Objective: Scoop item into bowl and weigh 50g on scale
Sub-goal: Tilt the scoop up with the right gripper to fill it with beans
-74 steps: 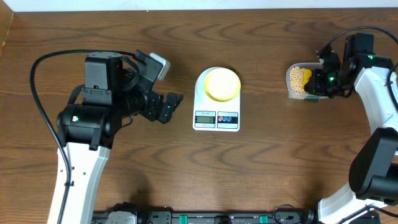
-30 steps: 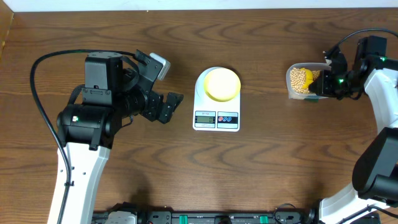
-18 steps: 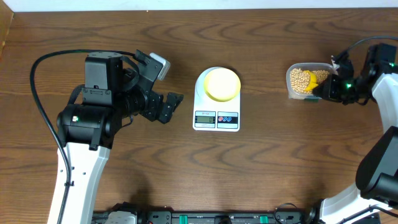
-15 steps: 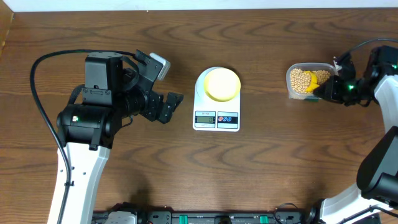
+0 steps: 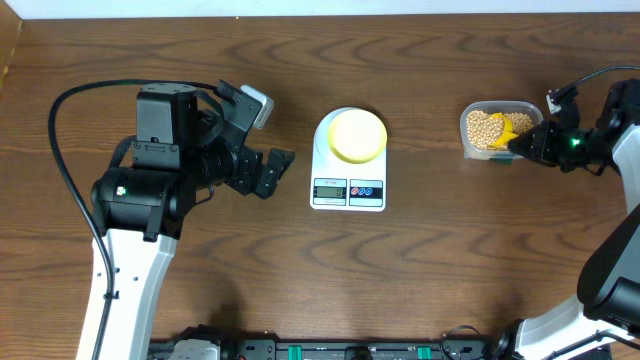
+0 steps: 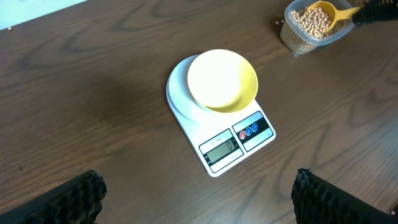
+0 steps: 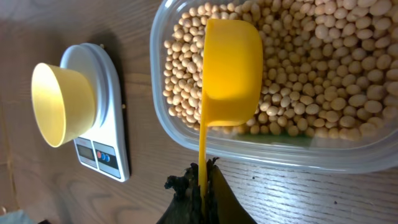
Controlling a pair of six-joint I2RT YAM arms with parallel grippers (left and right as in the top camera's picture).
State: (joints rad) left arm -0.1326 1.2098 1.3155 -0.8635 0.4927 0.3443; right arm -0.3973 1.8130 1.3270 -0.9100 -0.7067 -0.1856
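Table (image 5: 430,270): dark brown wood grain, matte. A pale strip runs past its far edge; nothing else of the room shows.

Count: 2 arms, 1 scale, 1 bowl, 1 container, 1 scoop, beans too many to count.

Left gripper (image 5: 272,137): left half of the table, jaws wide apart, holding nothing, pointed at the scale. Black ridged fingertips.

Scale (image 5: 348,190): mid-table. Flat white plastic, round platform, 1 grey LCD, 3 buttons (1 red, 2 blue) on its near side.

Bowl (image 5: 358,135): pale yellow, round, smooth, upright on the platform, empty.

Right gripper (image 7: 202,193): near the right edge, jaws clamped on the scoop handle.

Scoop (image 7: 230,68): bright yellow plastic, cup inside the container, resting on the beans.

Container (image 7: 249,152): clear plastic, rounded rectangle, far right of the table, well apart from the scale.

Beans (image 7: 311,68): small, round, tan, nearly all in the container, a few on the table beside it.
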